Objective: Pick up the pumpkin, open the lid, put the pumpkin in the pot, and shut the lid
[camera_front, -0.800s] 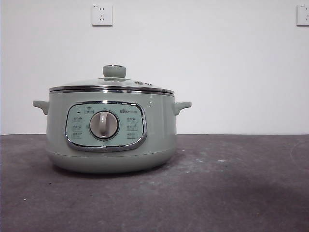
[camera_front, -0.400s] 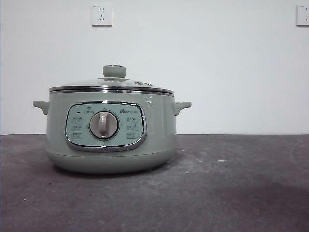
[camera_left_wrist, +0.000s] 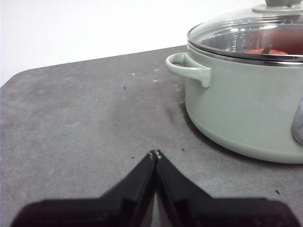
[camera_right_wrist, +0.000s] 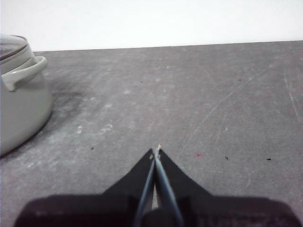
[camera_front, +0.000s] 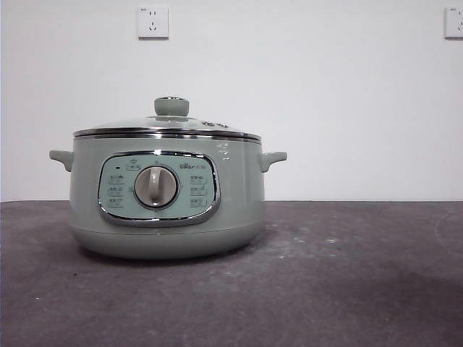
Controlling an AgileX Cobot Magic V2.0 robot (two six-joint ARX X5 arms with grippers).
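I see the large round pot of pale sage-green colour standing on the dark grey desk, whose surface is matte with pale scuffs and small specks. The pot body is smooth and a little glossy, with two small curved side handles. On its front there is a chrome-framed panel with a grey round dial in the middle and small printed labels around it; the writing is too small for me to read.

The shallow domed lid sits closed on the pot. It has a chrome rim and a round green knob with a metal top. From the left wrist view the dome looks like clear glass, and through it I can see the small orange-red pumpkin with its dark green stem, lying inside the pot.

The left gripper is over the desk beside the pot, with its black fingers pressed together and holding nothing. The right gripper is on the other side, apart from the pot, fingers also closed and empty.

On the white wall behind are two white sockets.
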